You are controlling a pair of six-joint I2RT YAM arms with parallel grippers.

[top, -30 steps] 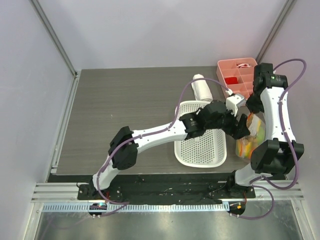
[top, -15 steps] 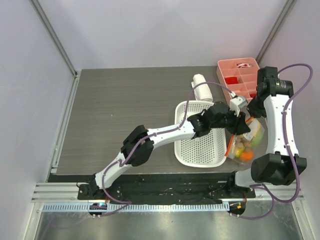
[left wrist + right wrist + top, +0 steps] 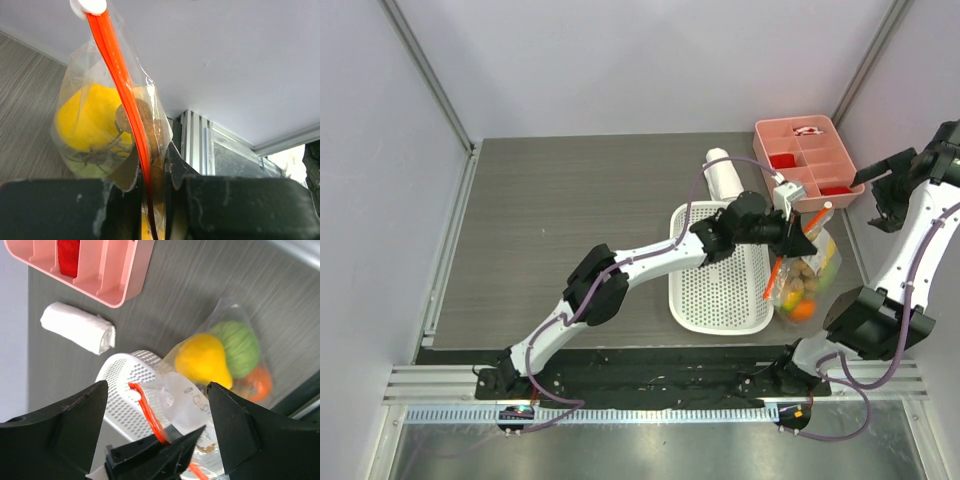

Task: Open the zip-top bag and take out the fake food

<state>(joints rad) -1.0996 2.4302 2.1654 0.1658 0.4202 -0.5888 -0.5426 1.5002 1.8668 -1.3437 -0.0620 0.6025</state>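
Observation:
The zip-top bag (image 3: pixel 807 272) hangs at the right end of the white basket, its orange-red zip strip (image 3: pixel 119 75) running upward. My left gripper (image 3: pixel 790 232) is shut on the bag's zip edge; in the left wrist view the strip and plastic are pinched between the jaws (image 3: pixel 152 172). The fake food sits inside: a yellow fruit (image 3: pixel 202 360), a green one (image 3: pixel 238 347), an orange one (image 3: pixel 258 384), and brown grapes (image 3: pixel 805 283). My right gripper (image 3: pixel 156 385) is open and empty, held well above the bag, and stands at the far right (image 3: pixel 872 200).
A pink compartment tray (image 3: pixel 761 134) with red pieces stands at the back right. The white perforated basket (image 3: pixel 720 295) lies left of the bag. A white roll (image 3: pixel 724 178) lies behind the basket. The side wall is close on the right.
My right gripper has let go of the bag, opened wide and drawn back to the right. My left gripper has shut on the zip edge and now holds the bag alone.

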